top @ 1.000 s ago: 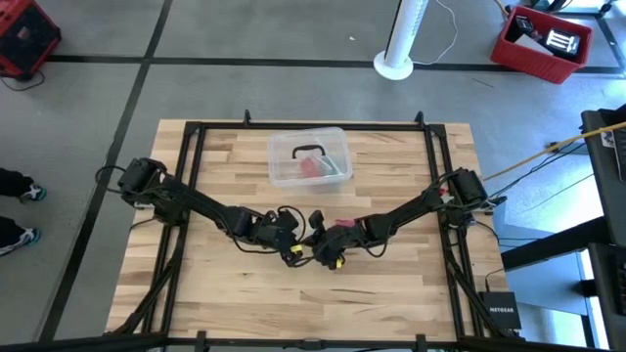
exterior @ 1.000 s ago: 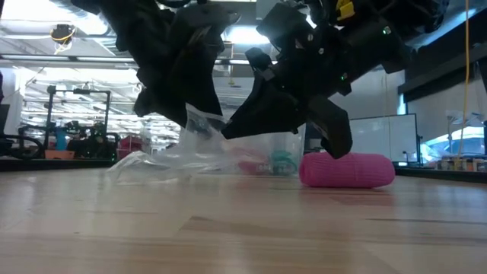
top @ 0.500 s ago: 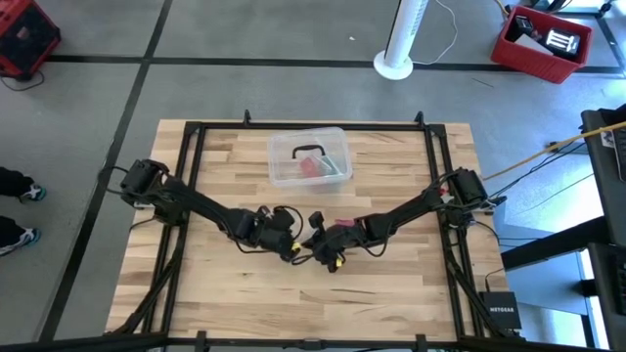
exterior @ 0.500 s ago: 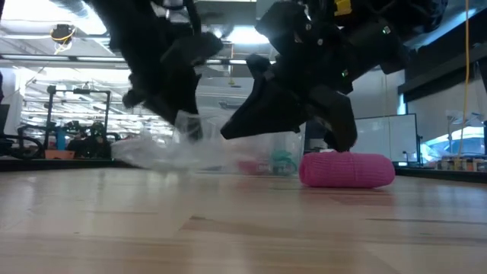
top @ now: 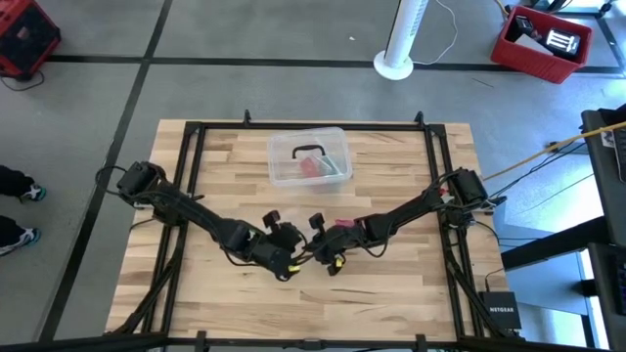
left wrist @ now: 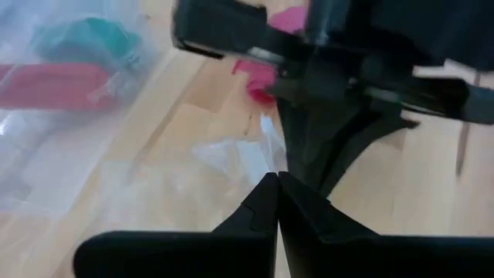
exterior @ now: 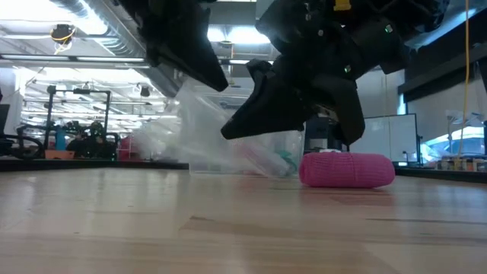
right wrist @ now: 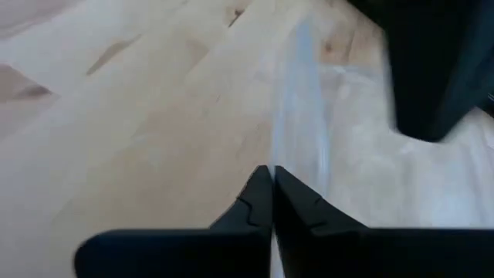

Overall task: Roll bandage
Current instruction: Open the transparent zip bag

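The bandage is a small pink roll [exterior: 348, 169] lying on its side on the table, just under my right arm; it also shows in the high view [top: 342, 226]. A crumpled clear plastic wrapper [exterior: 199, 125] hangs from my right gripper near the table's middle. My left gripper [top: 286, 262] is shut, and my right gripper [top: 318, 252] is shut on the wrapper. Neither gripper touches the bandage. My left gripper's two fingertips are shut, with the clear wrapper [left wrist: 255, 158] beyond them; how many layers, if any, are between the tips cannot be told. The film spreads out ahead of the fingers toward my right gripper. My right gripper pinches a narrow band of the wrapper [right wrist: 297, 143] at its fingertips. The band runs straight from them toward my left gripper [right wrist: 432, 62], above the table.
A clear plastic box [top: 310, 156] with pink and green contents stands at the table's far middle. A black frame [top: 191, 176] runs round the tabletop. Bare wood lies along the near edge.
My left gripper has gone up. The wrapper, which trailed low over the table, now stands higher and hangs from my right gripper. The pink roll has stayed in place.
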